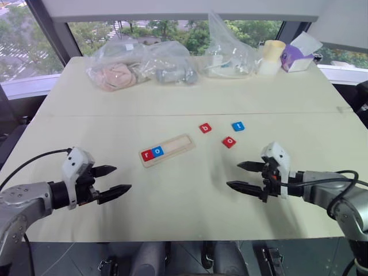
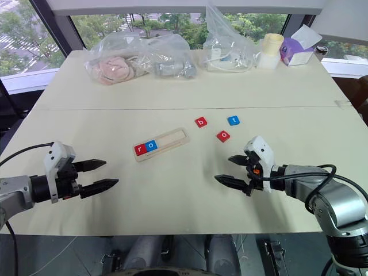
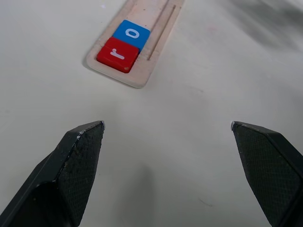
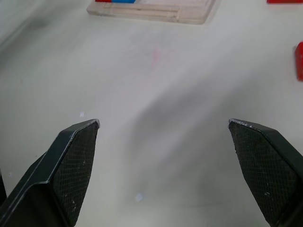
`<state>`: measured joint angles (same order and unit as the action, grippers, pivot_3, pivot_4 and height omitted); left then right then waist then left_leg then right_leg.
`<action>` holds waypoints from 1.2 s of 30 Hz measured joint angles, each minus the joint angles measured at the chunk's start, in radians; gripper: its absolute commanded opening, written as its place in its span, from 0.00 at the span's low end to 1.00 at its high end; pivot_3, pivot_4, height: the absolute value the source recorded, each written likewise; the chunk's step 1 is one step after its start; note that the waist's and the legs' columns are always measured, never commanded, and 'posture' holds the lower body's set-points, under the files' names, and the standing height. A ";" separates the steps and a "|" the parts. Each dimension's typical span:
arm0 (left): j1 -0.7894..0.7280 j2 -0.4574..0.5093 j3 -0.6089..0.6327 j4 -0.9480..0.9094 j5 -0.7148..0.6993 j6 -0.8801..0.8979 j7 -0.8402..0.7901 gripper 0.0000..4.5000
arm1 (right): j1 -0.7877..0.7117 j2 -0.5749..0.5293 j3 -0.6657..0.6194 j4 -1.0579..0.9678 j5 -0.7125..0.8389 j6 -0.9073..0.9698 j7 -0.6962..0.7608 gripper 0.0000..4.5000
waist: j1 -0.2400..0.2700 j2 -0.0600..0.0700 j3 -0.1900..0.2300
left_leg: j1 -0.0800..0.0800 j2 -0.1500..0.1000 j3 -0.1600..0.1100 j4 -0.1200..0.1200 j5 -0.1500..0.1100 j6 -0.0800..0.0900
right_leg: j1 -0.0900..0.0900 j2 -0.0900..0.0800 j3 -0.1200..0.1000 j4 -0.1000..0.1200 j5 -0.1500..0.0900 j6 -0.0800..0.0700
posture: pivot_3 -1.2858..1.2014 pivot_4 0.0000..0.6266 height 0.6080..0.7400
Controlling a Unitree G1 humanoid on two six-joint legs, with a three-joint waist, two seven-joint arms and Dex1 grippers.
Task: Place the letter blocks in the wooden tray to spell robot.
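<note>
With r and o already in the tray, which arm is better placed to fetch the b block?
The right, probably. The red b block lies beyond the wooden tray on the right claw's side, beside the other loose blocks; the left claw, also open, hangs farther off.

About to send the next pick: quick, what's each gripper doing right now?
Left gripper: open, holding nothing, above the table.
Right gripper: open, holding nothing, above the table.

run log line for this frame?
tray: r, o placed | loose: b, t, o | left gripper open | right gripper open
</note>
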<state>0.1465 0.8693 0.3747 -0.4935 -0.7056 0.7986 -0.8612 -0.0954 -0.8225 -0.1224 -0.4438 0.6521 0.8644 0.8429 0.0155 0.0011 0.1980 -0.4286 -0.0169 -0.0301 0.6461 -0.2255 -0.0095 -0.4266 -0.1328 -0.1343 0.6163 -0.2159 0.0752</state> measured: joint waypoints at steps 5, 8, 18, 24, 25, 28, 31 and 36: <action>-0.038 -0.016 -0.009 0.001 0.011 -0.006 0.034 1.00 | -0.003 0.001 0.036 0.007 -0.023 -0.022 0.001 0.99 | 0.000 0.000 0.000 | 0.000 0.000 0.000 0.000 0.000 0.000 | 0.000 0.000 0.000 0.000 0.000 0.000 | 0.52 0.24 1.00; -0.040 -0.015 -0.009 0.001 0.018 -0.004 0.038 1.00 | -0.003 0.001 0.039 0.012 -0.029 -0.026 0.000 0.99 | -0.001 0.000 0.000 | 0.000 0.000 0.000 0.000 0.000 0.000 | 0.000 0.000 0.000 0.000 0.000 0.000 | 0.52 0.24 1.00; -0.120 0.018 -0.049 0.039 0.071 -0.028 0.037 1.00 | -0.013 -0.007 0.060 0.040 -0.054 -0.028 0.011 0.99 | 0.002 0.000 0.000 | 0.000 0.000 0.000 0.001 0.000 0.000 | 0.000 0.000 0.000 0.000 0.000 0.000 | 0.52 0.24 1.00; -0.167 0.038 -0.178 0.119 0.164 -0.142 -0.039 1.00 | -0.093 -0.045 0.084 0.015 -0.037 0.034 0.036 0.99 | -0.001 0.000 0.000 | 0.000 0.000 0.001 0.000 0.000 0.001 | 0.000 0.001 0.000 0.000 0.000 0.000 | 0.52 0.24 1.00; -0.186 0.034 -0.218 0.147 0.188 -0.162 -0.050 1.00 | -0.106 -0.031 0.088 -0.005 -0.025 0.047 0.030 0.99 | -0.001 0.000 0.000 | 0.000 0.000 0.001 0.000 0.000 0.001 | 0.000 0.001 0.000 0.000 0.000 0.000 | 0.52 0.24 1.00; -0.289 0.004 -0.299 0.239 0.250 -0.230 -0.066 1.00 | -0.122 0.028 0.119 -0.058 0.000 0.072 -0.007 0.99 | 0.008 -0.001 0.000 | 0.000 0.001 0.001 0.001 0.000 0.001 | 0.000 0.003 0.000 0.000 0.001 0.000 | 0.52 0.24 1.00; -0.381 -0.027 -0.369 0.335 0.319 -0.314 -0.090 1.00 | -0.119 0.064 0.147 -0.093 0.003 0.091 -0.046 0.99 | 0.022 -0.001 0.000 | 0.000 0.001 0.002 0.001 0.000 0.001 | 0.000 0.003 0.001 0.000 0.002 0.002 | 0.52 0.24 1.00; -0.471 -0.093 -0.446 0.514 0.412 -0.442 -0.122 1.00 | -0.104 0.098 0.146 -0.151 0.059 0.134 -0.086 0.99 | 0.024 -0.001 0.000 | -0.001 0.001 0.003 0.001 0.000 0.001 | 0.000 0.003 0.001 0.000 0.003 0.004 | 0.52 0.24 1.00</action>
<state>-0.3245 0.7762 -0.0711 0.0201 -0.2939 0.3569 -0.9828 -0.1990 -0.7248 0.0237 -0.5950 0.7108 0.9980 0.7565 0.0400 0.0001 0.1983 -0.4292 -0.0159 -0.0275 0.6472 -0.2250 -0.0085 -0.4266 -0.1295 -0.1328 0.6162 -0.2126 0.0788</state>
